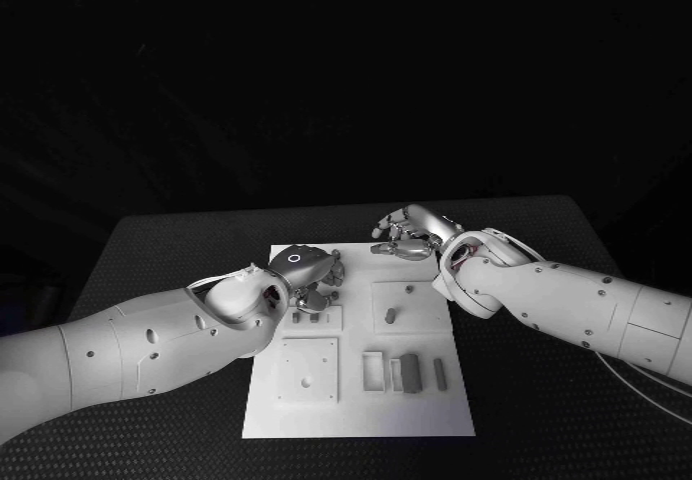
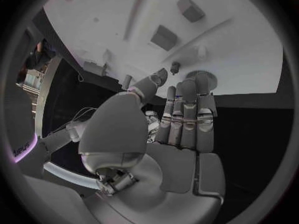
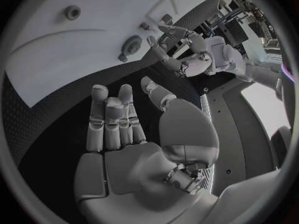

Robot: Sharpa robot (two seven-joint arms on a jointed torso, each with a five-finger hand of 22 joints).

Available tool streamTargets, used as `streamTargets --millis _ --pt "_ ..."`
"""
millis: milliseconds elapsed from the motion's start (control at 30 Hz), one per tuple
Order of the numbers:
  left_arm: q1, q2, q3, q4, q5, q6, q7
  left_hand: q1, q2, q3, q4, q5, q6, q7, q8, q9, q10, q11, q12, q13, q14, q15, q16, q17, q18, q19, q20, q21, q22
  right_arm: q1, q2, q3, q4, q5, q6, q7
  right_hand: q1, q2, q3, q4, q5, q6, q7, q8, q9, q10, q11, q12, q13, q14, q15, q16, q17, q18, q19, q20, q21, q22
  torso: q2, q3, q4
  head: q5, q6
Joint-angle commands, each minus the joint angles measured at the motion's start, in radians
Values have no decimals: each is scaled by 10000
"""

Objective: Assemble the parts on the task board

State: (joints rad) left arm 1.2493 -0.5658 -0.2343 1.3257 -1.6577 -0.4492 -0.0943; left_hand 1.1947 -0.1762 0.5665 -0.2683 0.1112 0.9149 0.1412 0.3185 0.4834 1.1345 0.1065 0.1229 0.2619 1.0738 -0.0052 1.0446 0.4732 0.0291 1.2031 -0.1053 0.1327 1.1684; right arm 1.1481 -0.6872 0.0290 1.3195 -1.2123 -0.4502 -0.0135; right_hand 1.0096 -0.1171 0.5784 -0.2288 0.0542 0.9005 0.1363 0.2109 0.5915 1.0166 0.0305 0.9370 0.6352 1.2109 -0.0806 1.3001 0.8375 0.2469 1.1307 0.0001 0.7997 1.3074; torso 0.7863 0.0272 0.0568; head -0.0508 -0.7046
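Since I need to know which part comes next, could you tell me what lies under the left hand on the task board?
The left hand hovers over the task board's far left corner. Small grey parts show below its fingers; whatever sits directly beneath the palm is covered.

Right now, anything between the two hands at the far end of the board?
In the head view, only bare white board lies between the left hand and right hand; no part sits in that gap.

Black table (image 1: pixel 173 240), textured top, dark surroundings beyond edges.
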Motion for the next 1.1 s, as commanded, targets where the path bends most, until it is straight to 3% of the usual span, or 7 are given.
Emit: streamTargets --millis 33,433,533,633,833,967,1100 --pt "-28 87 5 -23 -237 -95 -53 -15 118 61 66 54 131 16 -7 -10 121 -22 -38 -14 65 -10 2 36 271 89 16 49 29 -3 11 4 -12 208 16 117 -66 51 14 -36 37 -108 81 -36 18 41 7 -55 -26 -45 19 -49 -4 149 -53 14 -51 84 -9 9 -6 -3 -2" --pt "-149 333 2 -415 -265 151 -69 -26 179 79 126 66 273 55 24 -36 338 -86 -35 22 145 -71 -27 157 266 141 -29 51 103 -3 24 4 -10 298 -99 159 -75 43 2 -38 37 -140 90 -53 27 59 16 -127 -105 -50 28 -52 -4 149 -54 17 -61 86 -10 12 -8 -3 11" --pt "-199 366 0 -482 -265 109 -16 -39 174 67 133 63 278 58 18 -45 381 -98 -27 39 166 -83 -23 184 263 162 -39 58 120 -2 27 4 -70 1193 -45 115 -79 51 14 -42 38 -150 114 -59 41 -39 42 -288 -225 -137 54 -106 -19 149 -136 45 -116 79 -1 13 -16 2 25" --pt "-225 423 -1 -546 -265 111 -21 -31 170 66 127 64 285 56 16 -51 394 -105 -32 47 187 -91 -18 204 265 181 -50 63 132 -1 24 4 -132 1797 -118 175 -119 145 99 -70 36 -189 204 -69 82 -293 155 -1125 -829 -605 178 -611 -234 141 -638 284 -506 -41 -2 12 -13 -4 23" --pt "-244 466 1 -597 -265 165 -7 -8 190 79 118 72 279 58 5 -62 380 -105 -56 50 201 -93 -21 228 264 196 -58 64 144 -1 38 4 -182 2047 -111 244 -140 150 74 -107 37 -236 258 -85 120 -200 211 -1575 -1256 -828 231 -1005 -405 149 -910 499 -803 -147 -6 0 -8 -23 19" --pt "-245 497 1 -614 -264 225 -27 -2 207 84 117 73 278 60 0 -68 366 -102 -73 50 209 -90 -22 243 262 203 -60 64 152 -1 85 4 -231 2210 -206 349 -152 148 71 -111 36 -249 280 -89 131 -238 237 -1700 -1373 -930 261 -1200 -486 149 -1036 570 -942 -200 -1 12 1 -5 19" --pt "-252 515 2 -644 -264 296 -58 -10 220 82 126 72 277 63 -7 -76 353 -97 -93 52 227 -88 -17 266 261 221 -64 69 164 -1 102 4 -254 2431 -213 379 -191 150 132 -108 35 -269 353 -84 160 -387 336 -2136 -1702 -1316 380 -2021 -845 127 -1547 835 -1488 -458 -7 12 7 -6 5"
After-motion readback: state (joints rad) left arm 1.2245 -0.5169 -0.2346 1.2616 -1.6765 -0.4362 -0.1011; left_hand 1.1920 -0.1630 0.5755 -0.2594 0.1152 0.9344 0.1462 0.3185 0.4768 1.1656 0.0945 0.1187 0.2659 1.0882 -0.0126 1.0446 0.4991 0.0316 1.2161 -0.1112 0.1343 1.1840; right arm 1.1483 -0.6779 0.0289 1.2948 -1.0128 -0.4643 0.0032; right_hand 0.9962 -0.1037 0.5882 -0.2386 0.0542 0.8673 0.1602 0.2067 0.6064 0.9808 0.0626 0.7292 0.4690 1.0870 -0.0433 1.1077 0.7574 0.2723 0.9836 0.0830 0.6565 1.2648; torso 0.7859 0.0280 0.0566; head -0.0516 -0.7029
